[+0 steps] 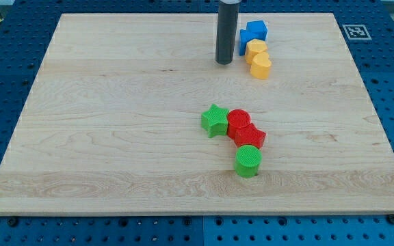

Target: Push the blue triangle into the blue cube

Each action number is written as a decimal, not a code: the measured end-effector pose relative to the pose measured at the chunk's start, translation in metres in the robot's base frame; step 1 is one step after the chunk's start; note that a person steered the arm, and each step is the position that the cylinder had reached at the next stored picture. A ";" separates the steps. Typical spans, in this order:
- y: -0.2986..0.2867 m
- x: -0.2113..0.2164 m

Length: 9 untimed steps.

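Two blue blocks touch each other near the view's top, right of centre. The larger blue block looks like a cube. A smaller blue piece sits at its lower left, just clear of the rod, and looks like a triangle. My tip rests on the board just left of and below the blue pieces, a short gap from them.
A yellow hexagonal block and a yellow heart touch the blue blocks from below, right of my tip. A cluster lies mid-board: green star, red cylinder, red star-like block, green cylinder.
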<state>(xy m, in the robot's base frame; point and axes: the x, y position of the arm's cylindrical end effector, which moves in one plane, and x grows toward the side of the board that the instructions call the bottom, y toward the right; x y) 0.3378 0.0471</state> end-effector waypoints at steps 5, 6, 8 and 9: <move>0.028 -0.076; 0.031 -0.090; 0.042 -0.106; 0.055 -0.125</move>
<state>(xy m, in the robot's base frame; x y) 0.2132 0.1025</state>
